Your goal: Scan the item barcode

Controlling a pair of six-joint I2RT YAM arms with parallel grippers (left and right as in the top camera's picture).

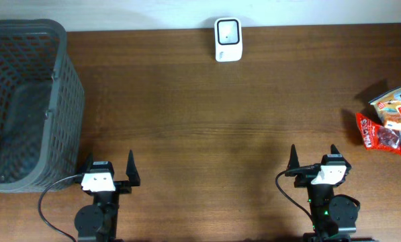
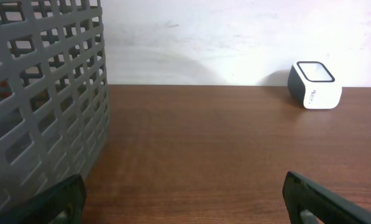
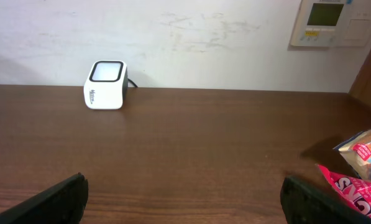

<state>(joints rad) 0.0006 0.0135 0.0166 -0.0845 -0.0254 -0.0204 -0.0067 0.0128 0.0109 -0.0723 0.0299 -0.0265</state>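
The left gripper stands released, its two dark fingers spread wide with nothing between them. The right gripper is the same, spread and empty. Both sit at the near edge of the brown wooden table.

Just beside the left gripper, on its left, rises the wall of a grey plastic lattice basket.

Ahead of the right gripper and off to its right, well apart from it, lies a small heap of snack packets. The red ones carry white lettering (in the right wrist view several large letters show, an "S" among them, the rest cut off), and an orange-and-cream packet above them has a red label too small to read.

Far ahead of both grippers, between their lines and against the white wall, stands the white barcode scanner with its dark-rimmed pale window facing up. Grey writing on its side cannot be read.

On the wall beyond the right gripper hangs a beige wall panel with a greenish screen, its text illegible.
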